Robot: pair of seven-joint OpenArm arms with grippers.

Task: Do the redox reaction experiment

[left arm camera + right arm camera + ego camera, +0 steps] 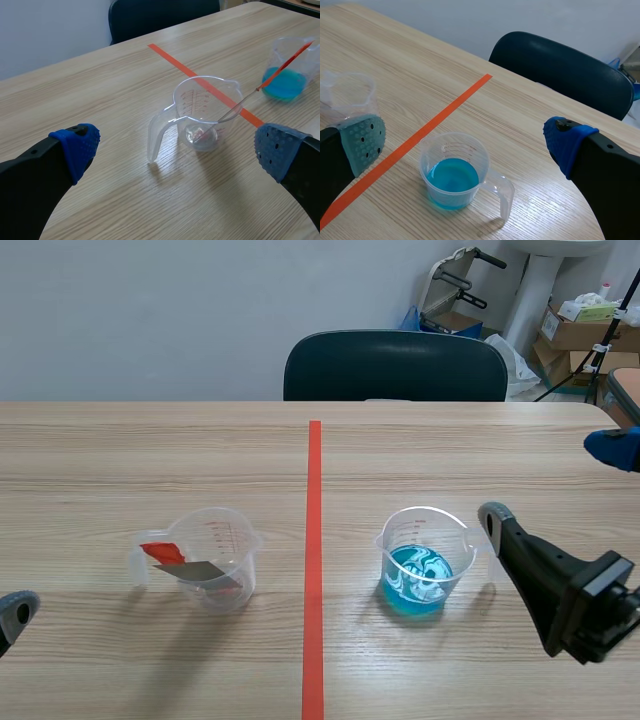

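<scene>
I'm looking across a matt wood-grain table [120, 450]; the left cup [235, 540] and right cup [400, 540] are gleaming, clear smooth plastic.

Nothing legible; red graduations on the clear cup [197, 112] are unreadable

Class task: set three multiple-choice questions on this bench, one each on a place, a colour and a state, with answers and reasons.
1. The thin metal tool with a red handle rests: A in the left clear plastic measuring cup; B in the other cup; C outside both cups.
2. The liquid in the right clear plastic measuring cup is: A green; B blue; C colourless.
3. The left claw and right claw are: A open; B shut; C gripping cups.
Answers: 1 A, it leans on that cup's rim; 2 B, blue shows in every view; 3 A, both spread wide, pressing nothing.
</scene>
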